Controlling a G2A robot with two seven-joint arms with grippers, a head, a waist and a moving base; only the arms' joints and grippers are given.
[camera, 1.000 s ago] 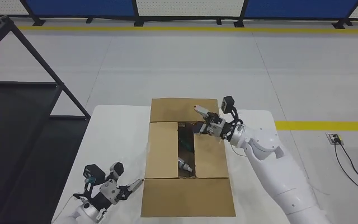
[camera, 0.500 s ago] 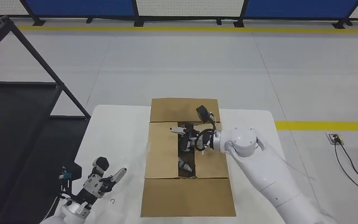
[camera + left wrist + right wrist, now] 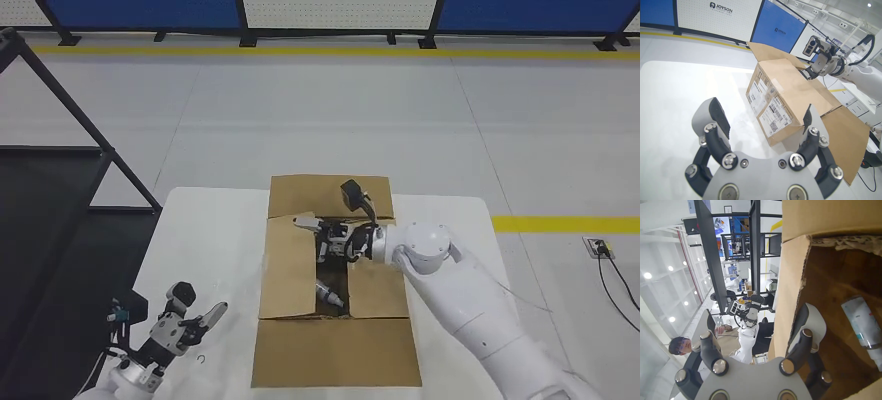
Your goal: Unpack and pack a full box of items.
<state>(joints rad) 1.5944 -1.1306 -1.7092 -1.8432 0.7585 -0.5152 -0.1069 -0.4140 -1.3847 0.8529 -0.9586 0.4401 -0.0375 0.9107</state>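
I have two sets of fingers. My right fingers point(image 3: 757, 321) are up over the box point(image 3: 300, 300). They are spread wide. One finger point(image 3: 810, 321) is inside the box, tight up against the underside of a flap point(image 3: 789, 285). The other finger is outside, well away from the flap. So the edge of the flap sits between them, but they are not squeezing it. It is the flap on the side nearest the left edge of the bench point(image 3: 200, 250), and I am at its far end. The far corner of that flap sticks up a bit.

The box is brown cardboard. It stands in the middle of the bench and reaches almost from the far edge to the near edge. The far flap and the near flap are folded out. The two side flaps lie over the top with a dark gap between them. The side of the box facing the left edge has white stickers point(image 3: 776, 115) on it.

Down in the gap I see a bottle point(image 3: 861, 323). It lies on its side in the box. It is dark in there next to it, and I cannot tell what is there, if anything.

My left fingers point(image 3: 762, 109) are spread wide too, with nothing between them. They hang over the bench close to its near left corner. They point at the near end of the box. They are near the box but do not touch it.
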